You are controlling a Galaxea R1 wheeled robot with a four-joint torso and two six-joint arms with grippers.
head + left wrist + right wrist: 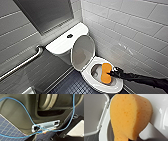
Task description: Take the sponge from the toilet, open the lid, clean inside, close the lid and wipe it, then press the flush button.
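In the head view the toilet (65, 42) sits at the centre of the frame against grey tiled walls. Its tank runs toward the upper left and the dark flush button (70, 35) is in the middle of the tank top. The lid (83, 51) stands raised, leaning back toward the tank, so the bowl is open at lower centre. The right gripper (110, 73) comes in from the lower right on its black arm, its jaws clamped on one long edge of the orange sponge (106, 73), which hangs over the bowl opening. Whether it touches the porcelain I cannot tell. A grab bar (22, 63) crosses the left side above the dark blue floor (72, 85). The left wrist view takes in the robot's own dark shell, a looping blue cable (28, 115) and a patch of the same floor at lower left. In the right wrist view the sponge looms large at centre, with the raised lid at upper left and white ceramic on the right. The step in hand looks like cleaning inside the bowl. The next move likely calls for a firm grip while pressing the sponge to the inner wall and sweeping round, clear of the lid.
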